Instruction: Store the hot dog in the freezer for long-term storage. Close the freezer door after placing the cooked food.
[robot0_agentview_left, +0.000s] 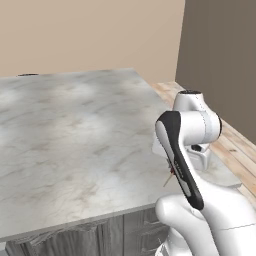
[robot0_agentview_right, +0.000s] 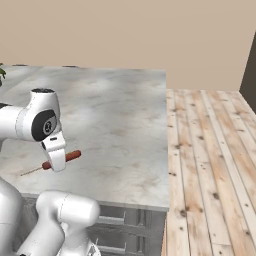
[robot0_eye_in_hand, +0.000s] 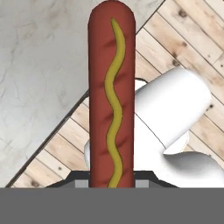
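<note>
A: Where is the hot dog (robot0_eye_in_hand: 111, 94) now?

B: It is held in the fingers (robot0_eye_in_hand: 112, 181). They are closed narrow on its middle, one on each side. In the hand view the sausage rises straight up from between them, red-brown, with a wavy line of yellow mustard along its length.

A: Is it lying on the counter (robot0_agentview_left: 75, 135)?

B: No. In the right base view the hot dog (robot0_agentview_right: 64, 159) hangs above the grey marble counter (robot0_agentview_right: 120, 120), near its front edge, and it is slightly tilted. The white hand covers its middle. A thin pale stick comes out from its left end.

A: What does the left base view give?

B: There the arm hides almost all of it. I see only a small red piece (robot0_agentview_left: 172, 170) and the thin stick beside the dark forearm, over the right front corner of the counter.

A: Any containers?

B: I can point to grey drawers (robot0_agentview_right: 120, 220) under the counter, closed. What is in them I cannot tell.

A: And around?

B: A wooden plank floor (robot0_agentview_right: 210, 165) lies to the right of the counter, and a beige wall (robot0_agentview_right: 130, 30) stands behind.
</note>
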